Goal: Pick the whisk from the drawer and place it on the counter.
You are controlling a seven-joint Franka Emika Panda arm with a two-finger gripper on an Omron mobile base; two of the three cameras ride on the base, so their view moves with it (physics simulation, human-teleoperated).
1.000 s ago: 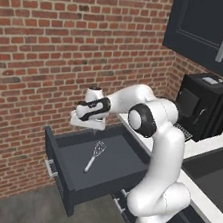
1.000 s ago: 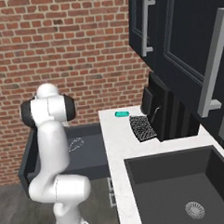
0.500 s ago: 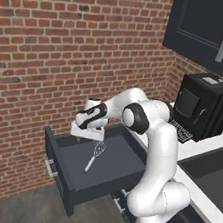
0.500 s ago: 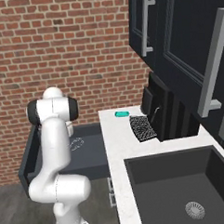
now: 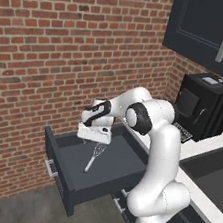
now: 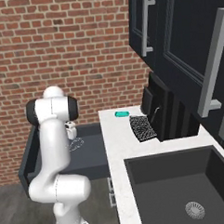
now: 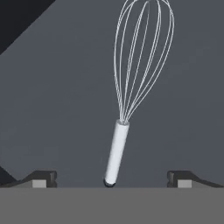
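The whisk (image 5: 94, 157) lay flat on the floor of the pulled-out drawer (image 5: 67, 184), its wire head toward the brick wall (image 5: 52, 49) and its pale handle toward the drawer's front panel. The end effector (image 5: 93, 140) hung just above the whisk, apart from it, its fingertips (image 7: 41, 178) spread wide to either side of the handle. The white worktop (image 6: 116, 146) beside the drawer carried a teal object (image 6: 122, 114).

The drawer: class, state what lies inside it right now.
Inside the open drawer lies the whisk, flat on the dark floor. The gripper hangs open above its handle. The arm hides part of the drawer's back.
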